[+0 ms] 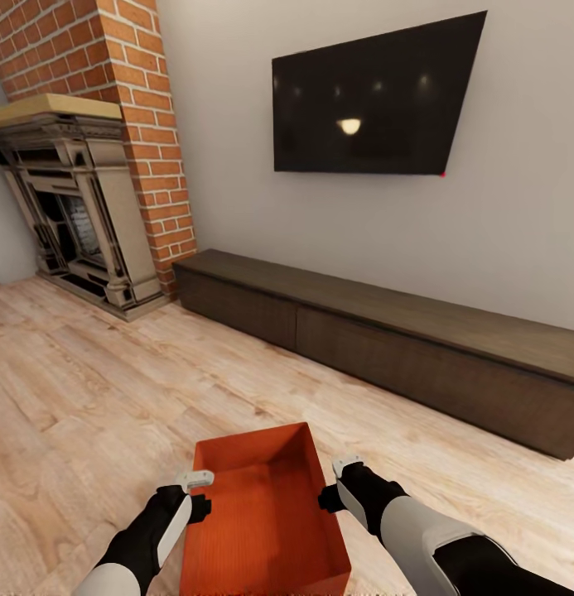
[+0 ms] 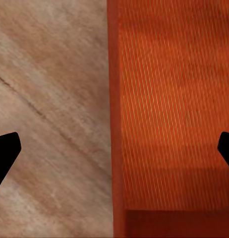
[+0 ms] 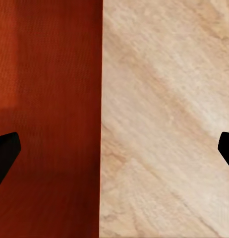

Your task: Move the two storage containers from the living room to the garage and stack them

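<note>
One deep red-orange storage container (image 1: pixel 266 513), bottom centre of the frame on the plank floor (image 1: pixel 88 397), long axis running away from me. My left hand (image 1: pixel 197 488) and right hand (image 1: pixel 340 480), fingers apart, each straddle a side wall.

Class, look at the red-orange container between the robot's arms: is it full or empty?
Empty: the container shows only its bare ribbed floor and inner walls, with nothing inside it.

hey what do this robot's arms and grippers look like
Both arms have glossy black segments alternating with light grey-white shells. The left gripper and right gripper have black bodies with pale grey finger ends; in the wrist views their fingertips are plain black wedges. No cables or markings are visible.
</note>
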{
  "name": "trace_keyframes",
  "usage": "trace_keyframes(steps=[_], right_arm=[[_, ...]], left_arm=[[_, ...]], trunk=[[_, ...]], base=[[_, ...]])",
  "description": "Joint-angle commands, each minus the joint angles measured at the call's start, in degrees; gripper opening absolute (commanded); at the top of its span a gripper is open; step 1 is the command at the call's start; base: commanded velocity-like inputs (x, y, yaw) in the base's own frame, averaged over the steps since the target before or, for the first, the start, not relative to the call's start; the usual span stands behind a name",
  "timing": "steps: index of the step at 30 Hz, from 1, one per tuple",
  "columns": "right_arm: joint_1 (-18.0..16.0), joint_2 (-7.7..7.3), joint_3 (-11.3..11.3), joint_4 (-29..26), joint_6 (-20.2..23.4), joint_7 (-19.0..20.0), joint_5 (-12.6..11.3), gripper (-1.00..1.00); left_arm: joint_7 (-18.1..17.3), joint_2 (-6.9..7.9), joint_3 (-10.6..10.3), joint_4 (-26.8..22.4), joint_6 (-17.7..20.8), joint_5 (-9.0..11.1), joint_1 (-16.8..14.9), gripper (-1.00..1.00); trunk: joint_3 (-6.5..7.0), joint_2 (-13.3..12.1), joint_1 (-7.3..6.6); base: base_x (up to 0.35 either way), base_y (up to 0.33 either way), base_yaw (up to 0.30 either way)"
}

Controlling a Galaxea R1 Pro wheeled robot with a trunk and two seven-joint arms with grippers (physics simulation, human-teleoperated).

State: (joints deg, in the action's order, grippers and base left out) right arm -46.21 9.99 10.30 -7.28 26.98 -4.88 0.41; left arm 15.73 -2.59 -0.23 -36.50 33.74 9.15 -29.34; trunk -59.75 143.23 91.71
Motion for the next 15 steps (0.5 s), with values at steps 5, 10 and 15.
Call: trace_keyframes(steps=[5, 10, 15], right_arm=[[0.01, 0.01, 0.25, -0.12, 0.37, -0.13, 0.07, 1.0], [0.0, 0.01, 0.25, -0.15, 0.36, -0.13, 0.11, 1.0], [0.03, 0.01, 0.25, -0.15, 0.35, -0.13, 0.12, 1.0]], left_arm=[[0.38, 0.0, -0.03, -0.07, 0.19, 0.6, -0.02, 1.0], [0.35, -0.04, -0.1, 0.14, 0.19, 0.6, -0.02, 1.0], [0.35, -0.05, -0.12, 0.19, 0.19, 0.6, -0.01, 1.0]], trunk=[[-1.17, 0.09, 0.11], [-2.28, 0.16, 0.24], [-3.38, 0.23, 0.37]], base=[[0.0, 0.0, 0.0], [0.0, 0.0, 0.0], [0.0, 0.0, 0.0]])
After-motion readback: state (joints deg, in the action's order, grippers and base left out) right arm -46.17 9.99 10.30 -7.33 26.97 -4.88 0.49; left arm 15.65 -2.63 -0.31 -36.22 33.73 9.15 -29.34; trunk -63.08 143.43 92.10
